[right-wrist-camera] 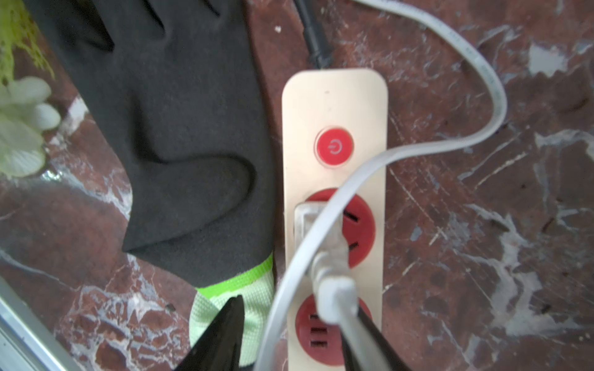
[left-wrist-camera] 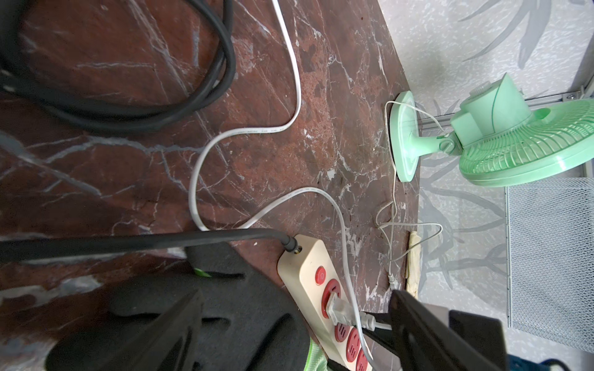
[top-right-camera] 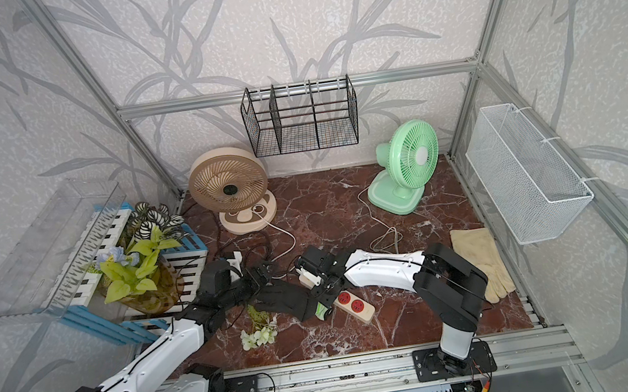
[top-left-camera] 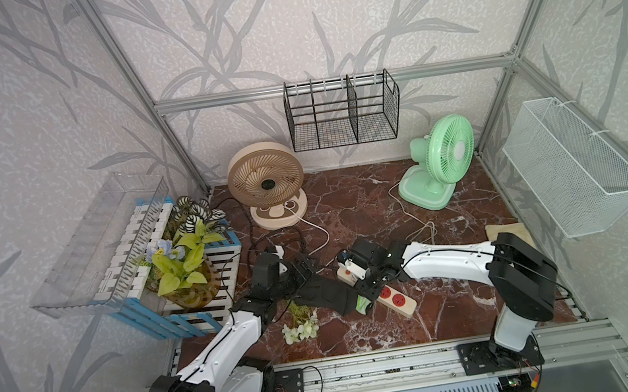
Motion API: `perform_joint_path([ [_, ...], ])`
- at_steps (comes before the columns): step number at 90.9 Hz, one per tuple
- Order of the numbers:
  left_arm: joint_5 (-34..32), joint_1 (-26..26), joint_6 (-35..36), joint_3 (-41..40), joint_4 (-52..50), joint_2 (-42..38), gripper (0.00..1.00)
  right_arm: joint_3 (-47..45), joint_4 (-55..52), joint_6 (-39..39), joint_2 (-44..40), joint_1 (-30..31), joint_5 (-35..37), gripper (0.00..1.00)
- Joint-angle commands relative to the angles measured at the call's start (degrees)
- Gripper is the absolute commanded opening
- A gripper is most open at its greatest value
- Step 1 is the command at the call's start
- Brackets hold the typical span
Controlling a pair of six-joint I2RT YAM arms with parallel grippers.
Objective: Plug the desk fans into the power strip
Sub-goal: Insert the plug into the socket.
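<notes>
The cream power strip (top-left-camera: 396,300) (top-right-camera: 354,304) lies front centre on the marble. A white plug (right-wrist-camera: 324,231) (left-wrist-camera: 337,310) sits in the red socket beside the red button (right-wrist-camera: 334,146). Its flat white cord (left-wrist-camera: 199,180) runs back toward the beige desk fan (top-left-camera: 266,178). My right gripper (right-wrist-camera: 297,305) (top-left-camera: 359,278) hovers over the strip, open, its fingers either side of the plug's cord end. My left gripper (left-wrist-camera: 295,292) (top-left-camera: 305,267) is open wide above the black glove (left-wrist-camera: 225,314), beside the strip.
A green fan (top-left-camera: 444,158) stands back right, its thin cord (left-wrist-camera: 393,199) loose on the marble. The strip's black cord (left-wrist-camera: 128,241) coils at left. A black glove (top-left-camera: 326,295), white flowers (top-left-camera: 301,328), a plant crate (top-left-camera: 189,273) and beige gloves (top-right-camera: 480,261) lie around.
</notes>
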Motion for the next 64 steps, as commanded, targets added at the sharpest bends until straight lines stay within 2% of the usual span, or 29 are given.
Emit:
perform_joint_path([
  [1,1.2,-0.3,-0.8,-0.3,-0.6,-1.7,0.95,0.5,-5.2,0.2,-4.0,0.1,-0.3,0.60],
  [16,1.9,-0.3,-1.2,-0.2,-1.7,-3.2,0.96,-4.7,-4.5,1.9,-9.7,-1.2,0.4,0.75],
  [18,2.1,-0.3,-1.3,-0.3,-1.7,-3.4,0.96,-5.6,-4.2,2.2,-10.5,-1.4,0.8,0.79],
  [22,2.3,-0.3,-1.4,-0.4,-1.9,-3.8,0.96,-7.6,-3.7,2.8,-12.3,-1.7,1.3,0.97],
  [24,2.3,-0.4,-1.4,-0.5,-2.0,-4.0,0.96,-8.5,-3.5,2.9,-13.1,-1.7,1.6,1.00],
  [38,2.4,-0.4,-2.0,-1.7,-1.5,-5.1,0.97,-11.0,-4.4,4.7,-14.6,-1.8,2.4,0.99],
  [54,2.6,-0.5,-2.4,-2.7,-0.6,-5.2,0.97,-11.7,-3.8,4.2,-11.2,-1.9,-0.2,1.00],
  [64,2.7,-0.5,-2.7,-3.1,-0.2,-5.2,0.97,-11.7,-2.9,4.5,-9.0,-1.9,0.2,0.95],
])
